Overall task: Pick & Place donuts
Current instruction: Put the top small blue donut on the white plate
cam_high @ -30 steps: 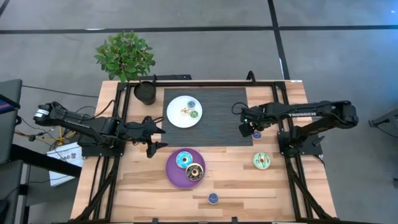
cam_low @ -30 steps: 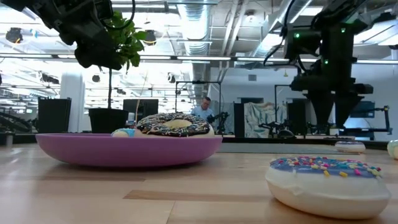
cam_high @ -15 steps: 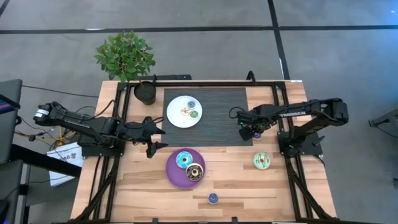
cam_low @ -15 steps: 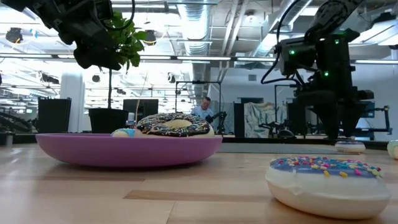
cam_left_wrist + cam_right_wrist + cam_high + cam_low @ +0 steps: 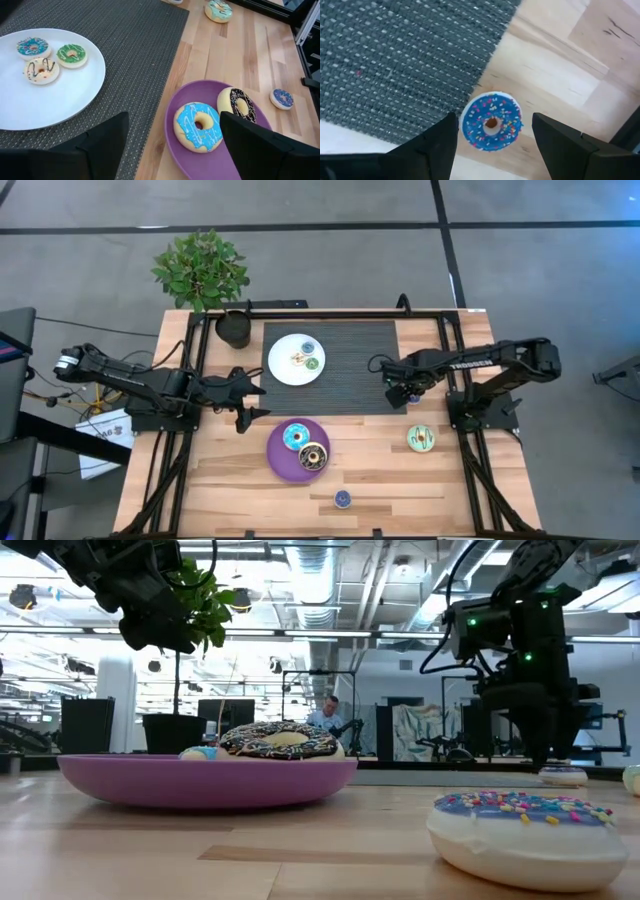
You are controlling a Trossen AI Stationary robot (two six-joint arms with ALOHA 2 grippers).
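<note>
My right gripper (image 5: 493,118) is open, pointing down over the blue mini donut (image 5: 491,121), which lies flat on the wood beside the mat's edge; the fingers stand either side of it without touching. In the high view this gripper (image 5: 405,393) is at the mat's right near corner. My left gripper (image 5: 258,400) waits open, left of both plates. The white plate (image 5: 283,370) holds three minis (image 5: 46,57). The purple plate (image 5: 277,458) holds the blue-iced donut (image 5: 198,126) and the brown-and-cream donut (image 5: 236,104). The green-iced donut (image 5: 421,438) and the purple mini (image 5: 342,498) lie on the wood.
A dark woven mat (image 5: 355,370) covers the table's far middle. A plant (image 5: 203,272) in a dark pot stands at the far left corner. Black frame rails (image 5: 462,395) run along both sides. A person shows far behind in the low view.
My right gripper has moved toward the near edge and gone down over the blue mini donut, staying open; it has kept almost still over the last half second. The donuts have not moved.
</note>
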